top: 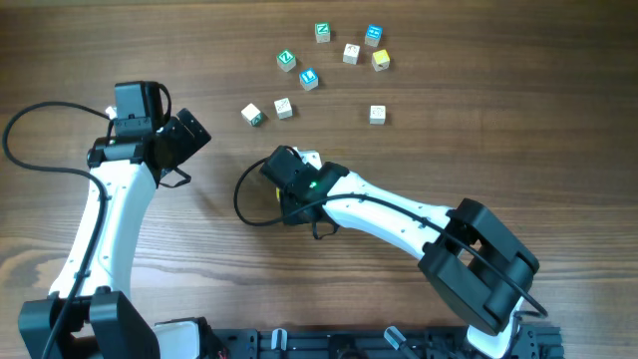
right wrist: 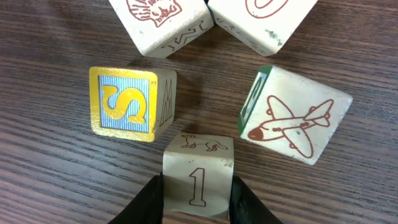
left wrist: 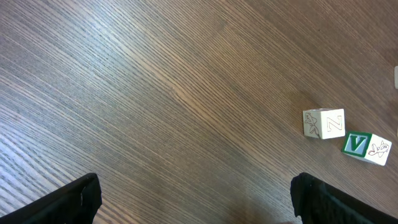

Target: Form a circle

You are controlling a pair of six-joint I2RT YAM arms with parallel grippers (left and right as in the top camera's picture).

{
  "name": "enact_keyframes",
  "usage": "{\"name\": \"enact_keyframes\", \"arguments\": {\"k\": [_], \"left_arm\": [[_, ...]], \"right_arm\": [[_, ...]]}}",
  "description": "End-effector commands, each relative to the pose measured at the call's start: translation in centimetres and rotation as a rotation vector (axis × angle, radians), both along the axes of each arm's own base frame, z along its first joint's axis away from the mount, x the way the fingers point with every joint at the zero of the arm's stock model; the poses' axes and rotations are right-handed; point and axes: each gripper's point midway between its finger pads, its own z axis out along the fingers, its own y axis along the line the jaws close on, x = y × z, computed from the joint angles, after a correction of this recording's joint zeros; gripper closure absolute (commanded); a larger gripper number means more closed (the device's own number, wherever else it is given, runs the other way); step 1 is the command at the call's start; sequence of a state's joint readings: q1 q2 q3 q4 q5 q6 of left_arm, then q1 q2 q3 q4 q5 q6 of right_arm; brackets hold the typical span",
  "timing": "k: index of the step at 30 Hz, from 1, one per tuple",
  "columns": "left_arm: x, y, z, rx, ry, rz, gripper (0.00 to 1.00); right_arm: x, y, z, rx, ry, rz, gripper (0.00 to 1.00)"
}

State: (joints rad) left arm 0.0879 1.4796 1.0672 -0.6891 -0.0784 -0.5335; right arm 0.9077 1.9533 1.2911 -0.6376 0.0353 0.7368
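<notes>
Between the fingers of the right hand: the cube marked 1 is pinched by two sides while it rests on the tabletop.
Just beyond that hand: the circle is laid out. The yellow S cube lies ahead to the left and the aeroplane cube ahead to the right. The two cream cubes sit farthest off, cut by the frame edge.
Step in hand: the near gap of the ring is judged to be closing with the pinched cube. It is seen near both neighbours, with narrow gaps left.
Next move: the fingers should be spread gently and the hand drawn clear without sideways drift, so that no cube is dragged or knocked.
Left hand: it is spread wide with nothing held. An N cube and a green V cube lie just beside each other, ahead to its right.
Right wrist view alone: the faces and spacing of the ring are shown.
Overhead view alone: the ring is almost wholly covered by the right hand. The loose cubes are seen scattered well beyond it, and the left hand well apart to its left.
</notes>
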Motion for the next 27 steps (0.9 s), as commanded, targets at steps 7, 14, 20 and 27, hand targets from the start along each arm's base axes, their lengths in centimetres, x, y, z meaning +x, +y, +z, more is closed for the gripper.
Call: {"name": "enact_keyframes", "arguments": {"k": [7,14,20,27], "left_arm": [[0.31,0.19,0.66,0.007,-0.018,0.003,0.00],[0.31,0.19,0.66,0.007,-0.018,0.003,0.00],[0.31,0.19,0.66,0.007,-0.018,0.003,0.00],[0.31,0.19,0.66,0.007,-0.018,0.003,0.00]], "right_arm": [[0.94,0.45,0.11,0.006,-0.032,-0.005,0.69],[1.14,0.29,0.12,-0.003,-0.044,-0.009,0.61],[0.89,0.11,0.03,-0.009,-0.032,-0.008,0.65],[0.96,0.07,0.04,-0.011,-0.035,-0.011,0.69]]}}
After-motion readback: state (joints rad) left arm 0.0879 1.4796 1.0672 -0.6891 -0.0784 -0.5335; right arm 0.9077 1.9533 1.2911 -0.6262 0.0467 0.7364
